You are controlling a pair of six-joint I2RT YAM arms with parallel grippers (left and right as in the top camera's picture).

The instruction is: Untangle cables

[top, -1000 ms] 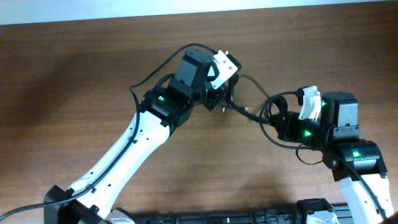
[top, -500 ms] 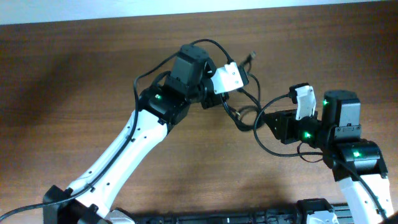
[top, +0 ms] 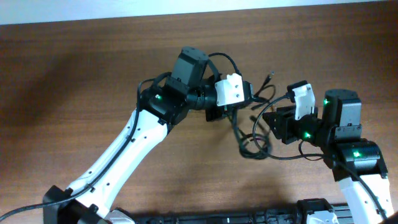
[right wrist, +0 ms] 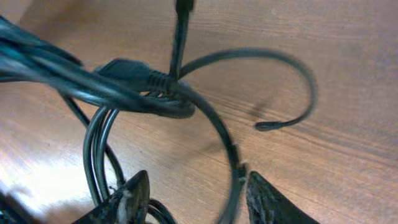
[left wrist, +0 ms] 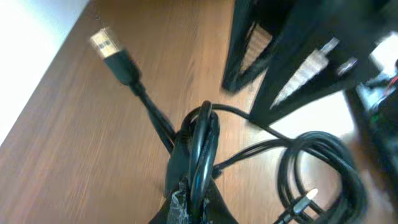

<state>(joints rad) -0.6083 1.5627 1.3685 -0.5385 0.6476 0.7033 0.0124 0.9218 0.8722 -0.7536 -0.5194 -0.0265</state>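
The cables (top: 252, 134) are thin black cords looped in a tangle between my two grippers. My left gripper (top: 231, 111) is shut on a bunch of the strands (left wrist: 200, 146). A cord with a gold USB plug (left wrist: 104, 43) sticks out past it, and a small jack tip (left wrist: 306, 200) shows among the loops at the right. My right gripper (top: 275, 119) is open, with both fingers apart (right wrist: 196, 200). One cable strand (right wrist: 231, 168) runs between its fingers close to the right one. More loops and a plug body (right wrist: 134, 71) hang ahead of it above the wood.
The brown wooden table (top: 74, 74) lies under everything. My right gripper's black fingers (left wrist: 273, 62) stand close ahead in the left wrist view. The arms' own thicker black wires (top: 149, 81) arc over the left arm. A pale wall edge (top: 186, 9) runs along the far side.
My left gripper has swung right and slightly down with the cable bundle. The loops have dropped lower between the grippers. The right arm has stayed about where it was.
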